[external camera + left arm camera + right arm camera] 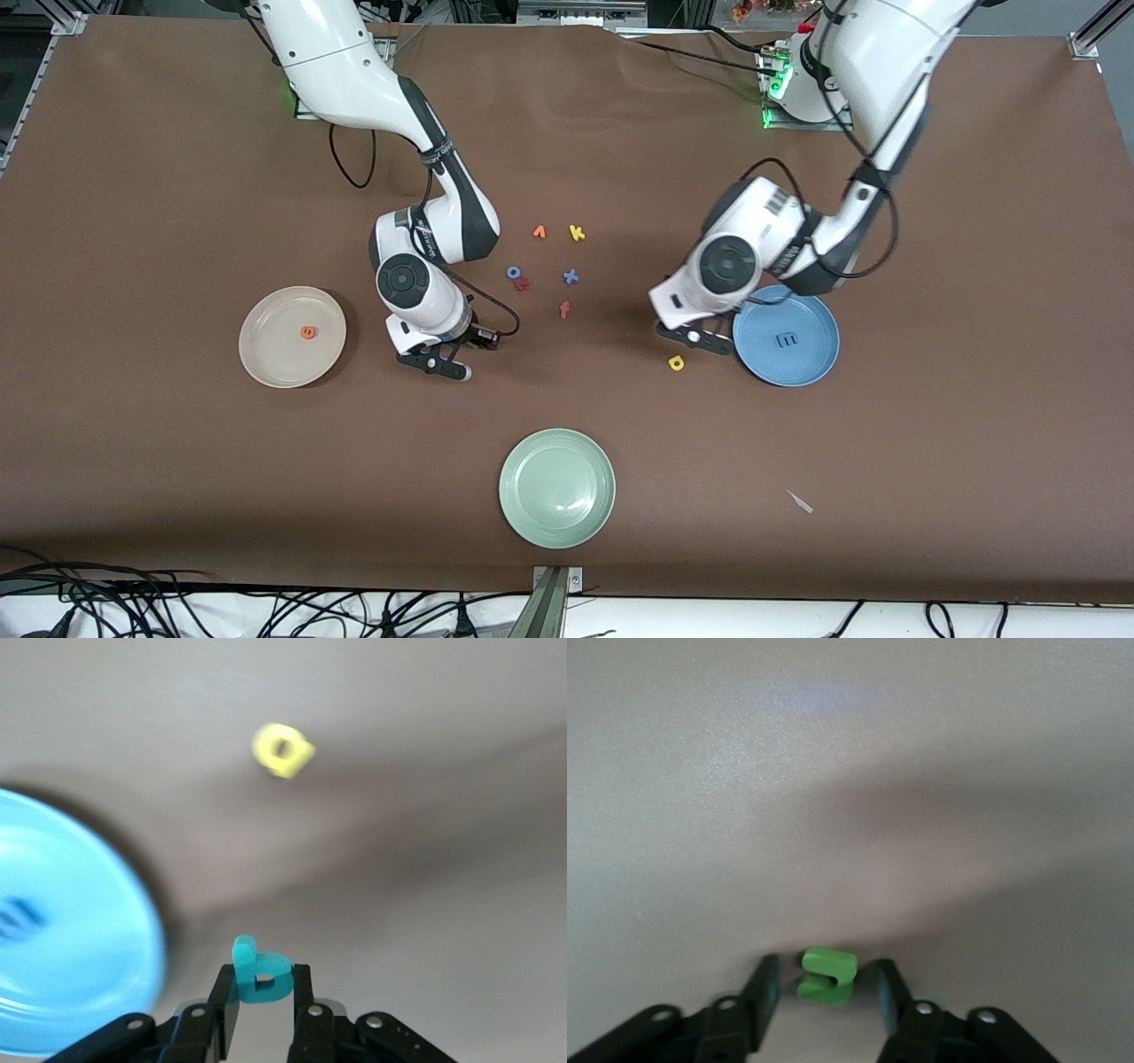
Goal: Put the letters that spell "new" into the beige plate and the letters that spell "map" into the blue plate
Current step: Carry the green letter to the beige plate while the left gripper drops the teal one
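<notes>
Left wrist view: left pincer clamped on teal "p" | right pincer apart, straddling green "n" | next: carry "p" to blue plate beside it.

Front view: green "n" and teal "p" hidden under the wrists. Blue plate blurred, cut off in left wrist view.

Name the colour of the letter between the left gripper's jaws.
Teal; the letter shows best in the left wrist view.
</notes>
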`<state>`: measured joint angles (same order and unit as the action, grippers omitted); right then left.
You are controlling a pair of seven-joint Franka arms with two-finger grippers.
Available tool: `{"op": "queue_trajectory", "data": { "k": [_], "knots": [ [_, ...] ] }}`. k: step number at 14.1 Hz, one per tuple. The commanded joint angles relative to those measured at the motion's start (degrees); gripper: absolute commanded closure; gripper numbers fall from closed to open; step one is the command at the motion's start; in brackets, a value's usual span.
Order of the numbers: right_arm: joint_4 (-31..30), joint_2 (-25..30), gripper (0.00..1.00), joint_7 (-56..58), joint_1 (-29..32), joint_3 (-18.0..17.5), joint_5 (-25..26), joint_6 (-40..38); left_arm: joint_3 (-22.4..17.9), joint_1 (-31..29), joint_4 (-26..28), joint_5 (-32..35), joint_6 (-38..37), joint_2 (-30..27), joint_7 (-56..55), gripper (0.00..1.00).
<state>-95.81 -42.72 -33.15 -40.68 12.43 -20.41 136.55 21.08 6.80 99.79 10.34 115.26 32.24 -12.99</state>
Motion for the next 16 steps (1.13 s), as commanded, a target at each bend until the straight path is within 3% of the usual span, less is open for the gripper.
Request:
{"op": "queue_trajectory", "data": {
  "k": [1,5,6,7,8,9,11,14,16],
  "knots": [
    [0.98,-0.96,0.6,-0.16,-0.28,-0.12,-1.21,-0.23,0.45,-4.32,0.5,1.17,-0.92,-1.04,8.22,0.98],
    [1.42,-0.78,0.78,0.54,-0.19,-0.12,-1.21,-0.41,0.36,-9.78,0.58,1.26,-0.39,-0.08,15.8,0.97],
    [1.59,-0.61,0.8,0.63,0.07,-0.12,-1.21,-1.19,0.27,-9.96,0.58,1.26,-0.39,0.27,16.33,0.9],
    [2.38,-0.52,0.8,0.71,0.33,-0.03,-1.21,-2.51,0.19,-10.05,0.58,1.26,-0.39,0.36,16.33,0.7],
    [3.78,-0.43,0.81,1.06,0.6,0.23,-1.13,-5.04,0.27,-10.05,0.58,1.26,-0.3,0.63,16.33,0.28],
    [5.45,-0.34,0.81,1.33,1.38,0.32,-0.52,-8.29,0.27,-10.05,0.5,1.26,-0.21,0.72,16.33,0.0],
    [7.13,0.88,0.81,6.39,3.84,0.67,-0.16,-13.74,0.71,-9.35,0.15,1.18,-0.21,0.28,15.64,0.0],
    [2.93,5.35,0.8,20.28,4.03,5.32,0.37,-17.46,0.89,-7.33,-4.23,0.47,-0.56,0.8,13.45,0.0],
    [-1.02,7.64,0.79,27.05,4.03,7.69,0.28,-17.03,0.54,-5.05,-7.31,1.08,0.22,3.16,4.69,0.0]
  ]
}}
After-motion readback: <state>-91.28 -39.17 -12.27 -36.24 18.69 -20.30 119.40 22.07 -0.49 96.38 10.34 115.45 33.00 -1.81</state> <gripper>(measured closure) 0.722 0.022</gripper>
